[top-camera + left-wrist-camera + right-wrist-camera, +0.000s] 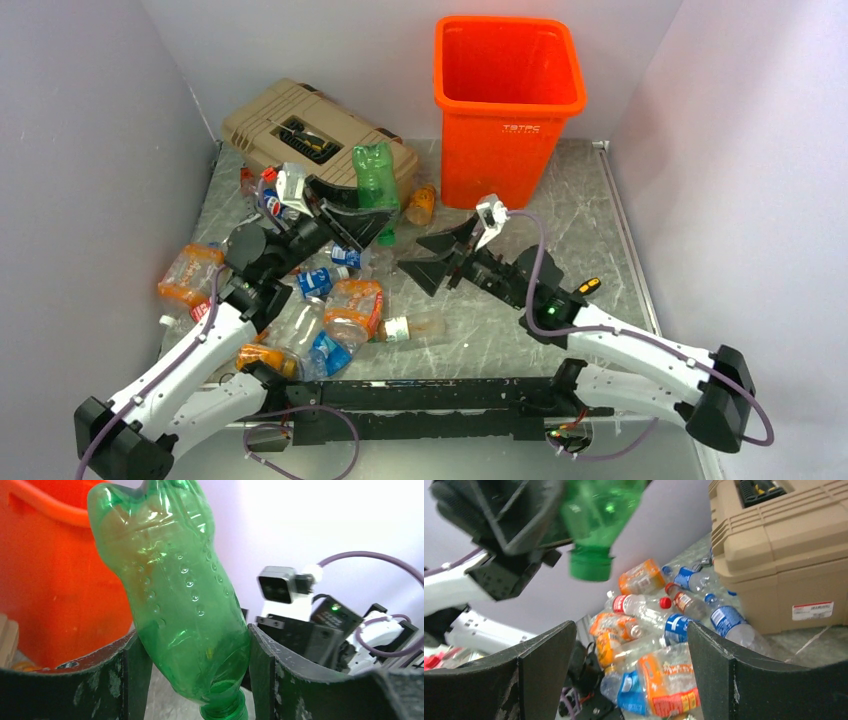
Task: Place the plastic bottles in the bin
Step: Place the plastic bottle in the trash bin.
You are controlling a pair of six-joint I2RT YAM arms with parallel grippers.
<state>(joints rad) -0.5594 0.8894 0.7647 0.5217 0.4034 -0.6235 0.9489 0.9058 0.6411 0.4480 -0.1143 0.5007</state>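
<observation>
Green translucent plastic identifies the item in hand: one dented green bottle point(375, 178), clamped by the left gripper point(358, 222) low on its body, just above the neck. The jaws are part-closed, one against each side of the bottle. The bottle's long axis is close to vertical, with the capped neck pointing down and the base up and leaning slightly.

The right gripper point(437, 258) is wide open and holds nothing. It hangs well above the tabletop point(590, 240), pointing toward the left arm.

Governing relation: the orange bin point(505, 160) stands at the far edge of the tabletop, to the right of the held bottle and somewhat beyond it. The bottle is near the bin's left wall but apart from it. The left wrist view shows the bin's rolled rim at about the height of the bottle's upper part. The bottle therefore probably has to rise and travel right before it clears the rim. Both grippers are near the bin, but only the left one is loaded.

Count:
- Green bottles: one, in the left gripper.
- Other plastic bottles: at least nine. Most lie heaped on the left of the tabletop with orange, blue or red labels, and one small orange bottle point(422, 205) lies beside the bin's foot. They overlap, so an exact total cannot be given.
- Bins: one. No bottle shows in the visible part of its interior.
- Tan toolbox point(290, 125): one, at the far left.
</observation>
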